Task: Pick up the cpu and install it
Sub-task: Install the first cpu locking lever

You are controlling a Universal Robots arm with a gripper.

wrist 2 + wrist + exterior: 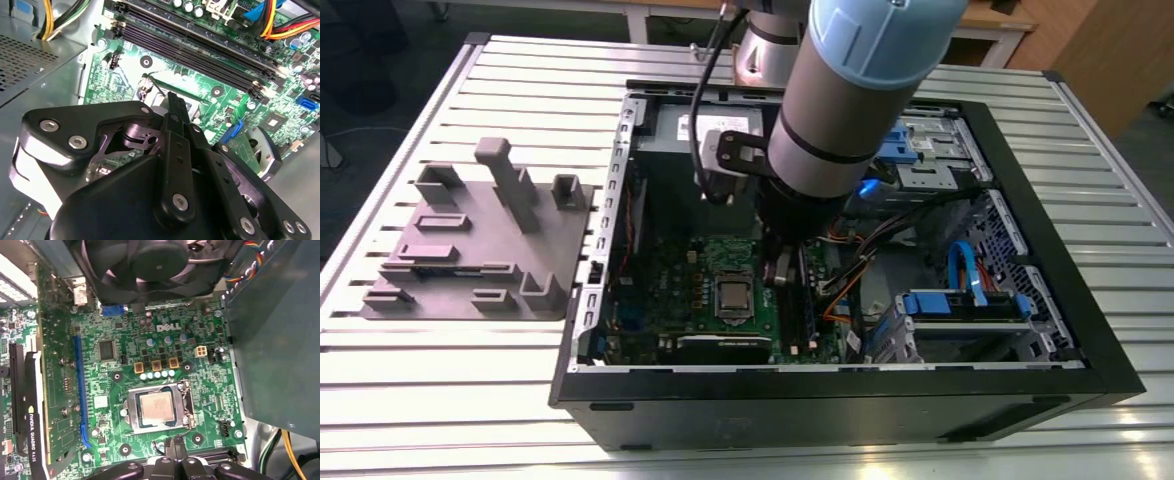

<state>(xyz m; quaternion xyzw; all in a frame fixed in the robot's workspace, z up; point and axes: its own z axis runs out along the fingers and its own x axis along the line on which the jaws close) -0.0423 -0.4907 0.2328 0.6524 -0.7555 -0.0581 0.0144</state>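
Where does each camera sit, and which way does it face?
Exterior view: off the arm, above, looking down into the open case and the grey tray; the arm shows.
First wrist view: on the arm, facing the motherboard, where the cpu sits in the socket; the gripper shows.
Second wrist view: on the arm, behind the gripper, facing the motherboard.
All three share the motherboard.

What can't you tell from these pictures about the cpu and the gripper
- Whether the cpu is latched down: in the first wrist view it lies in the socket, but the latch is too small to judge.
- The gripper tip: in the second wrist view its own black body hides what lies beneath.
- The gripper's opening in the exterior view: it is too dark and small to judge.
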